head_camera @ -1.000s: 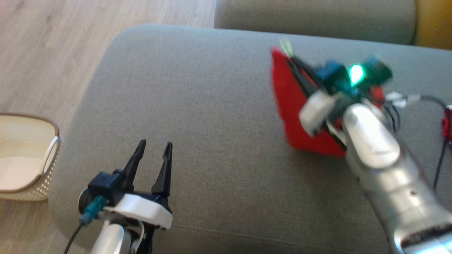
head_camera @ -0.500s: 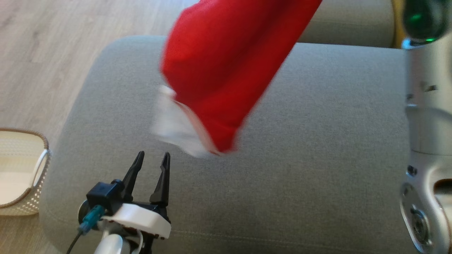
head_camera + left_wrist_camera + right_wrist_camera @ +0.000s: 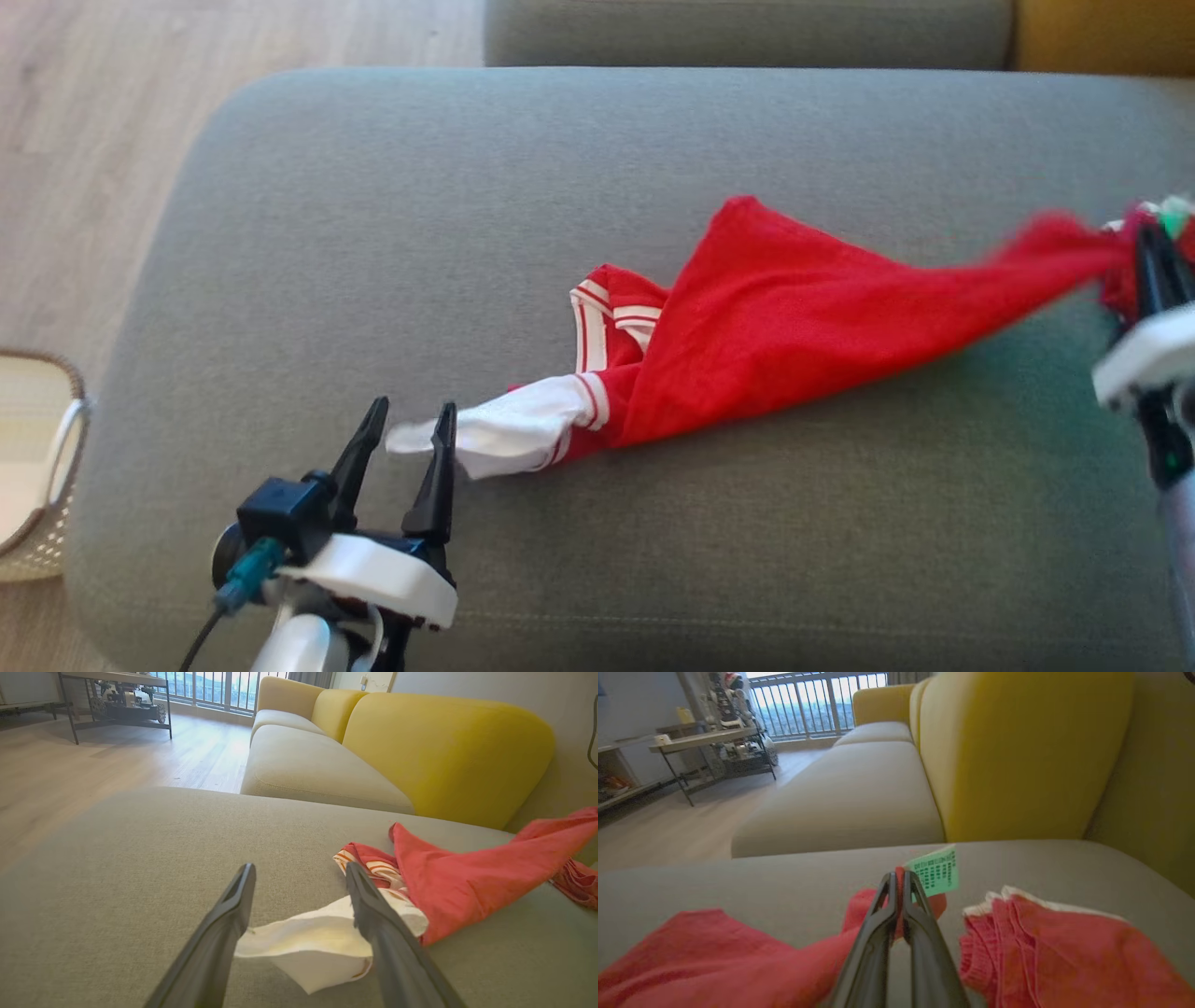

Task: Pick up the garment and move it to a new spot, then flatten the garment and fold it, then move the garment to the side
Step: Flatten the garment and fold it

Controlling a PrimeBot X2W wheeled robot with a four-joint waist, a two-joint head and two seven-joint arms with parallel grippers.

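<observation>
Garment (image 3: 775,327) laid across the grey sofa cushion (image 3: 373,233), from mid-seat out to the right. Relocation is judged done and flattening begun. One red end, beside a green tag (image 3: 934,872), is pinched by the right hand (image 3: 900,877), whose fingers are pressed together on the cloth. The left hand (image 3: 411,411) is held spread, with the white sleeve (image 3: 509,429) lying between its fingers. The long axis runs near-left to far-right, and the sleeve points near-left. Next, the sleeve is probably to be gripped and the cloth drawn taut.

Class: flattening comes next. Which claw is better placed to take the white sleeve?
Left claw: open, with the white sleeve lying right at it. Right claw is shut on the garment at its far end.
</observation>
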